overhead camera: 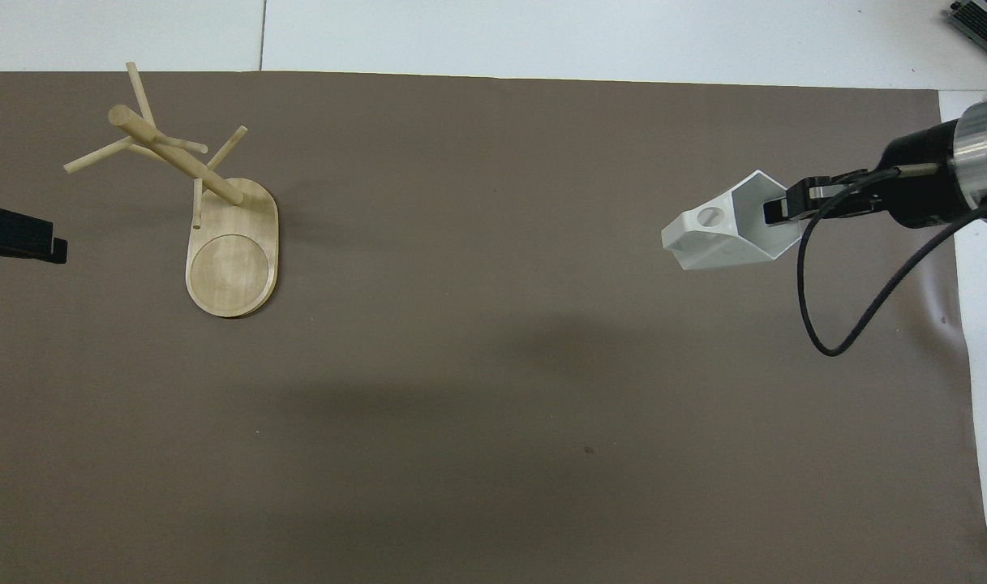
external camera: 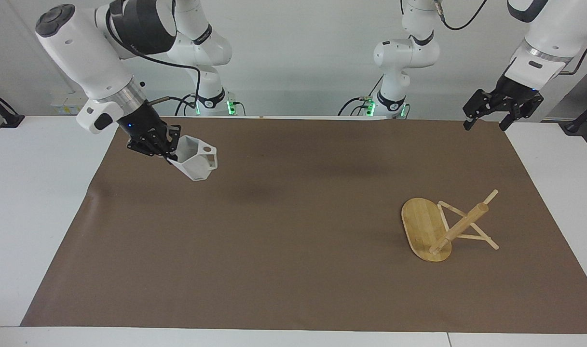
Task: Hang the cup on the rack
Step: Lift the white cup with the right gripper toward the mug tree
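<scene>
My right gripper (external camera: 170, 147) is shut on the rim of the white faceted cup (external camera: 195, 163) and holds it tilted in the air over the brown mat, at the right arm's end of the table. In the overhead view the cup (overhead camera: 720, 239) has its handle hole pointing away from the right gripper (overhead camera: 781, 209). The bamboo rack (external camera: 440, 229) stands on its oval base at the left arm's end of the mat, its pegs bare; it also shows in the overhead view (overhead camera: 217, 211). My left gripper (external camera: 484, 125) is open and empty, waiting in the air over the mat's corner at the left arm's end.
The brown mat (external camera: 293, 250) covers most of the white table (external camera: 37, 202). A black cable (overhead camera: 817, 316) loops down from the right wrist. The left gripper's tip (overhead camera: 23, 235) shows at the overhead view's edge, beside the rack.
</scene>
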You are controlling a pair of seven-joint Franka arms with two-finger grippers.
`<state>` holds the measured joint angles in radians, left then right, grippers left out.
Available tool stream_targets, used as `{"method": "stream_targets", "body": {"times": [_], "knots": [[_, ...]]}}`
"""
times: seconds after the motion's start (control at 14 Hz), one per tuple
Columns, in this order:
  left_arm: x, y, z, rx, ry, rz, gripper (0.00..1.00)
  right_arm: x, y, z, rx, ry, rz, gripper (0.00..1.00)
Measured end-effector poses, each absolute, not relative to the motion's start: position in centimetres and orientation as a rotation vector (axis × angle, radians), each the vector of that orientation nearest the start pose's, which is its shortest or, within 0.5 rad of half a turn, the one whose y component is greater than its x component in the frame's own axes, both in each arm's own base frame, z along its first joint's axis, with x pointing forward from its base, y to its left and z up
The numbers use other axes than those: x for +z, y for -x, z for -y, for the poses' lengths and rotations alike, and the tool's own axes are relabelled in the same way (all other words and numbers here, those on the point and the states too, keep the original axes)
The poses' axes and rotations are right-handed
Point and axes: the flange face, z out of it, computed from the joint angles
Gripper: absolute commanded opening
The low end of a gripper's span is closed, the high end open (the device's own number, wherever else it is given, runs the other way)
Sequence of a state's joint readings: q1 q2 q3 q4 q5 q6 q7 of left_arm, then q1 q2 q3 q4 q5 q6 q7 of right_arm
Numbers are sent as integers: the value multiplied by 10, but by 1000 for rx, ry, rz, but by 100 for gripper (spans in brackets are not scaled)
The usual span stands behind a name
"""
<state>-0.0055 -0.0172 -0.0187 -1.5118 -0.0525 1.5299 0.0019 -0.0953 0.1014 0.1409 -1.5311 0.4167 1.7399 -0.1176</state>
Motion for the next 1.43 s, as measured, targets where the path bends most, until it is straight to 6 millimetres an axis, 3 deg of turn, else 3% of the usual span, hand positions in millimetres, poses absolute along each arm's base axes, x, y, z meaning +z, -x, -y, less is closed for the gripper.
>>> {"method": "stream_targets", "body": {"times": [0.21,0.43,0.64,1.0,1.43], "knots": [[658,-545,19,-55,3193,-47,100,615,-597,-107,-194,2666,183,0],[658,-545,19,-55,3193,-47,100,618,-590,-150,-148,2625,88,0],[658,-545,19,-55,3193,-47,100,614,-587,-169,-122,2548,43,0],[658,-545,19,-55,3193,-47,100,591,-584,-204,-52,2405,11,0],[657,-543,27,-30,3193,-70,100,584,-574,-252,-1,2323,0,0]]}}
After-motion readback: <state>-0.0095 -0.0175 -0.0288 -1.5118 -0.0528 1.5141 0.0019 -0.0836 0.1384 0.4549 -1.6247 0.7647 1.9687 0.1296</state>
